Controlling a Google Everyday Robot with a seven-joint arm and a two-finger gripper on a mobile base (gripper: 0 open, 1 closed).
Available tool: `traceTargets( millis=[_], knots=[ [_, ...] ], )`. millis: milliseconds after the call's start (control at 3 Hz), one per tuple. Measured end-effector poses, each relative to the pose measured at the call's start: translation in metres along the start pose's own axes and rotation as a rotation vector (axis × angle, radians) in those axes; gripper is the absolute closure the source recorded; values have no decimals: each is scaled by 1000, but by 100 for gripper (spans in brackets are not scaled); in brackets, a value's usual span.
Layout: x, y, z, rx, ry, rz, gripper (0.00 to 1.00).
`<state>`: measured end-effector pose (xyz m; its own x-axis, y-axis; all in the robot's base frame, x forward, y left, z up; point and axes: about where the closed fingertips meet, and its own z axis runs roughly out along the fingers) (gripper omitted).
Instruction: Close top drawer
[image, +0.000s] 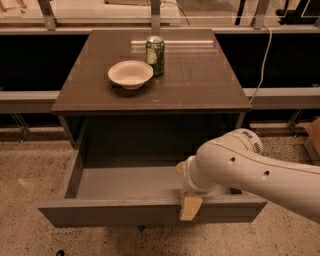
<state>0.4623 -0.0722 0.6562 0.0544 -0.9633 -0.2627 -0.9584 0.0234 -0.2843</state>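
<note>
Top drawer (150, 212) pulled well out of the cabinet (150, 135) beneath the counter (200, 85), lighter grey floor and side walls open to view. Gripper (190, 206) down at the drawer's front panel, right of middle, overlapping the panel's top edge and outer face; part open. White arm (250, 170) reaching in from the right, above the drawer's right front corner. On the counter, white bowl (130, 74) just beside an upright green can (155, 49), both left of centre.
</note>
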Motion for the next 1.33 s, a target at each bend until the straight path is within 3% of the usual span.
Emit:
traceTargets(
  millis=[667,1000,1333],
  knots=[
    [-2,-5,-5,8,-2,2,30],
    [-8,-46,-18,90,-17,24,29],
    [-12,-80,-28,144,-26,30,21]
  ],
)
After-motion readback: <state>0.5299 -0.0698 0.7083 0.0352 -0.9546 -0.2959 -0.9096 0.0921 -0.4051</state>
